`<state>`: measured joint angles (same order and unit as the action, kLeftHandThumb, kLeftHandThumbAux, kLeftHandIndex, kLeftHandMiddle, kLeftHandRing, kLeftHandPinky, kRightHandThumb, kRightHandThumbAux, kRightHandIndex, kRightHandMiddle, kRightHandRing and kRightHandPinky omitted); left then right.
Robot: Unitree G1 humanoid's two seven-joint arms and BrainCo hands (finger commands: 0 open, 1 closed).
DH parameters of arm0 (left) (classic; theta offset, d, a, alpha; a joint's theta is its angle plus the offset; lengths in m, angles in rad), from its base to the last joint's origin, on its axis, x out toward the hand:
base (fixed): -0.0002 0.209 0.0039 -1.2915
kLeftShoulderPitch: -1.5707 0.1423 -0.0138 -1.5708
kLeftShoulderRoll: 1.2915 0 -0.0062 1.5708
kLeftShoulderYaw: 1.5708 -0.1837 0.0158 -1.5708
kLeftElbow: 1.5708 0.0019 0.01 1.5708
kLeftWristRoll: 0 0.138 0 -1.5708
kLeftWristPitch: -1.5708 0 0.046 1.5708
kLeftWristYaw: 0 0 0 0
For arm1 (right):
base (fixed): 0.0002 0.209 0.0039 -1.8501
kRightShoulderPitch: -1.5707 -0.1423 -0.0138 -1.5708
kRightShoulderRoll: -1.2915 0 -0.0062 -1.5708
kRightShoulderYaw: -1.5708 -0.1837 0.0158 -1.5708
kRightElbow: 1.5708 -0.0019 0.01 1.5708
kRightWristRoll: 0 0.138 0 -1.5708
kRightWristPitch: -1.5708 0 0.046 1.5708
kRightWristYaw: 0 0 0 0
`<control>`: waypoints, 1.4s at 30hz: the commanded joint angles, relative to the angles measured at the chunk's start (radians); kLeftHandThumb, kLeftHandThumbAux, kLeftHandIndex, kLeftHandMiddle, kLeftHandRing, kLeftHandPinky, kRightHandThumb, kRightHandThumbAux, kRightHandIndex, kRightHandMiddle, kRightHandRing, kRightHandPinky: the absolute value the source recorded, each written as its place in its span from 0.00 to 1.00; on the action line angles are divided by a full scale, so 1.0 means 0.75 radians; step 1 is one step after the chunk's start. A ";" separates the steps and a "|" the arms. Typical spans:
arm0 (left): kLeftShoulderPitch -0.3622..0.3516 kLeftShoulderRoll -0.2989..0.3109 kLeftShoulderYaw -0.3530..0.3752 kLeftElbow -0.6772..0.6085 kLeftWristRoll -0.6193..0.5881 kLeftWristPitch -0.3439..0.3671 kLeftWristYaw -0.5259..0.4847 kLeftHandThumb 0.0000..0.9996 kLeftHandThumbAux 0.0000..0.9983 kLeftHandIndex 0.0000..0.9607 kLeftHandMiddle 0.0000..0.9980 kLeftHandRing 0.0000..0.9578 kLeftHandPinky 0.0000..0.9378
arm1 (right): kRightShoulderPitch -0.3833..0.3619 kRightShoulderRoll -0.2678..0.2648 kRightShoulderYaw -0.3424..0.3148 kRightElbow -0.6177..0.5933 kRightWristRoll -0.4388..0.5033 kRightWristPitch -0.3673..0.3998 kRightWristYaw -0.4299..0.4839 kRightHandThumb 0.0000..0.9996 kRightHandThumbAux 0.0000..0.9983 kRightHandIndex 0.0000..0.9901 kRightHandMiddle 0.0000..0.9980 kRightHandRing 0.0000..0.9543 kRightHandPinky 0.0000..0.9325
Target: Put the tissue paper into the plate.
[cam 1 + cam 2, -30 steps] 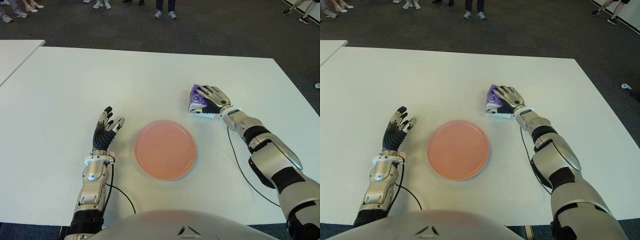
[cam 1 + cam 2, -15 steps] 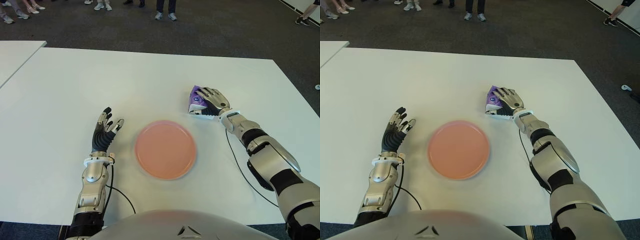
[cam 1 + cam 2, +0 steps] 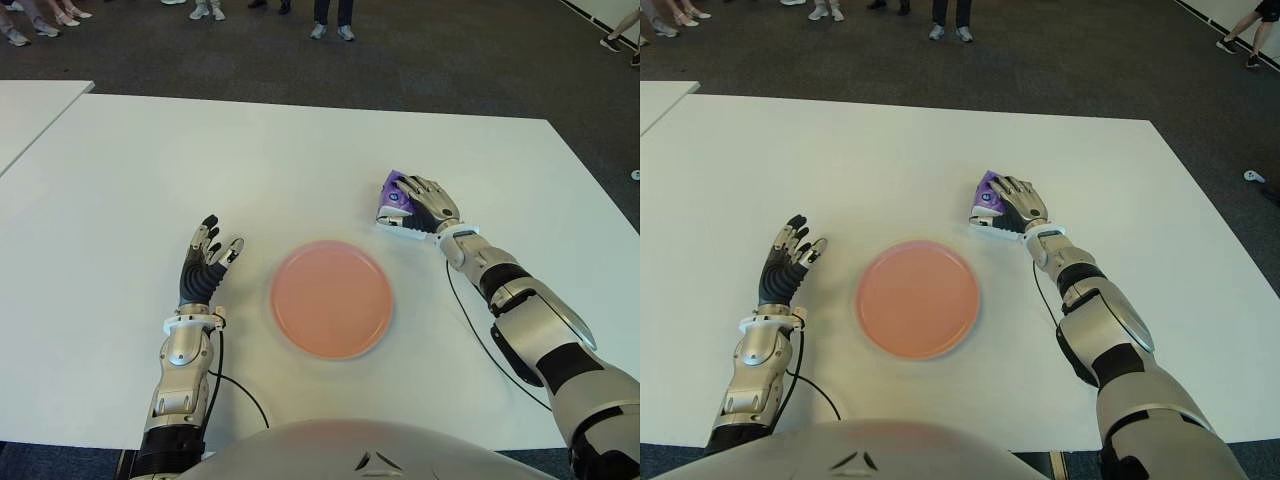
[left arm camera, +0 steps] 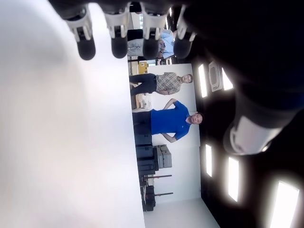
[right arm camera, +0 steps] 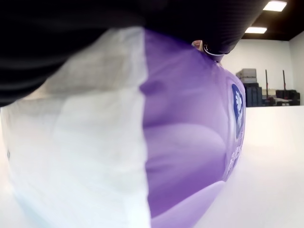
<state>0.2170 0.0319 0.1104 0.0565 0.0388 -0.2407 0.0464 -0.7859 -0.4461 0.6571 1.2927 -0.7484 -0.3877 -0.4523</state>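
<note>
Right hand [image 3: 428, 201] edged leftward, clasping purple-white tissue pack [image 3: 394, 199]

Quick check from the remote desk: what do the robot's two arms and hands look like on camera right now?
Both arms are silver-grey metal shells with black joint sections. Each ends in a dark, multi-fingered hand, left hand and right hand, with silver knuckle links, black fingertip caps and a white wrist band. A thin black cable trails along the white table beside each forearm.

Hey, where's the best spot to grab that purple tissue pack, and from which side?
From above, across its short width. The tissue pack lies flat on the table, so its top is most accessible. The right hand already lies over it, apparently grasping it.
</note>
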 commanded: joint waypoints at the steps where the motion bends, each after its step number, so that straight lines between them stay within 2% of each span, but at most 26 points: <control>1: 0.026 0.022 0.016 0.019 0.004 -0.014 0.003 0.00 0.58 0.00 0.00 0.00 0.00 | 0.262 0.094 0.046 0.102 -0.032 0.053 0.175 0.39 0.14 0.00 0.00 0.00 0.00; 9: 0.033 0.026 0.023 0.018 0.005 -0.020 0.010 0.00 0.58 0.00 0.00 0.00 0.00 | 0.263 0.130 0.064 0.107 -0.060 0.141 0.059 0.43 0.15 0.00 0.00 0.00 0.00; 14: 0.040 0.023 0.023 0.013 0.008 -0.034 0.011 0.00 0.58 0.00 0.00 0.00 0.00 | 0.258 0.139 0.118 0.111 -0.123 0.225 -0.064 0.44 0.16 0.00 0.00 0.00 0.00; 18: 0.044 0.026 0.025 0.015 0.011 -0.049 0.009 0.00 0.58 0.00 0.00 0.00 0.00 | 0.247 0.134 0.154 0.112 -0.157 0.262 -0.113 0.44 0.17 0.00 0.00 0.00 0.00; 28: 0.048 0.034 0.032 0.021 0.022 -0.058 0.012 0.00 0.57 0.00 0.00 0.00 0.00 | 0.219 0.118 0.238 0.116 -0.235 0.323 -0.174 0.48 0.19 0.00 0.00 0.00 0.00; 42: 0.051 0.049 0.042 0.029 0.025 -0.058 0.010 0.00 0.56 0.00 0.00 0.00 0.00 | 0.201 0.103 0.313 0.118 -0.287 0.346 -0.193 0.53 0.19 0.00 0.00 0.00 0.00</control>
<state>0.2476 0.0635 0.1397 0.0602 0.0503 -0.2829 0.0464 -0.7692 -0.3931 0.8207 1.3065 -0.8847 -0.1310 -0.6828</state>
